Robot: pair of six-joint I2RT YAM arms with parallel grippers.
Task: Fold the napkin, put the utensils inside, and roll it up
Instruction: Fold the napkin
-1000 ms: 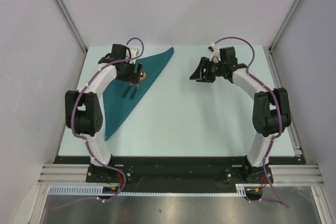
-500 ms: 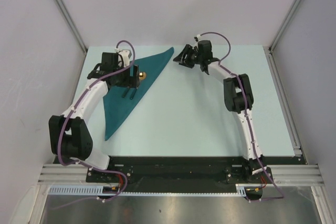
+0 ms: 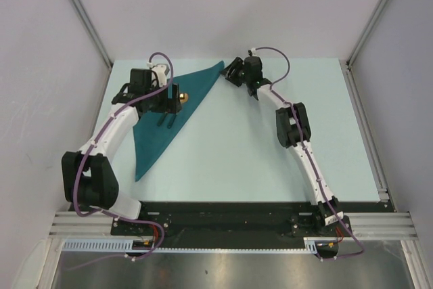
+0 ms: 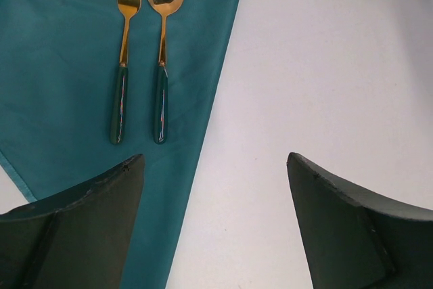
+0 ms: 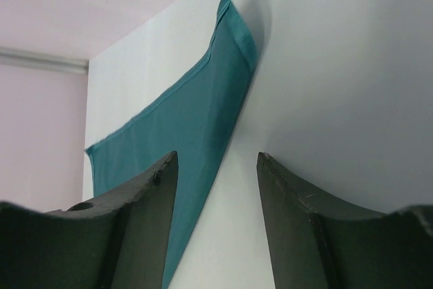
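Top view: a teal napkin (image 3: 152, 143), folded into a long triangle, lies on the far left part of the pale bench (image 3: 257, 153), with one tip pointing to the far middle and the other toward my left base. Two utensils (image 3: 167, 120) rest on it side by side, their gold heads farther from me than their dark handles. My left pincer (image 3: 166, 103) hangs over them. My right arm stretches across the bench, and my right pincer (image 3: 230, 74) sits just beside the napkin's far tip.

Left wrist view: a fork (image 4: 122, 65) and a spoon (image 4: 161, 65) lie parallel on the cloth, close together, with their handles toward the camera. My left pincer is spread wide and holds nothing. One jaw is over the napkin and the other is over bare bench, so the cloth's slanted edge runs between them.

Right wrist view: my right pincer is low over the bench, its jaws apart and empty. The napkin's hemmed pointed corner lies ahead of them, apart from both jaws, and the cloth widens away to the left
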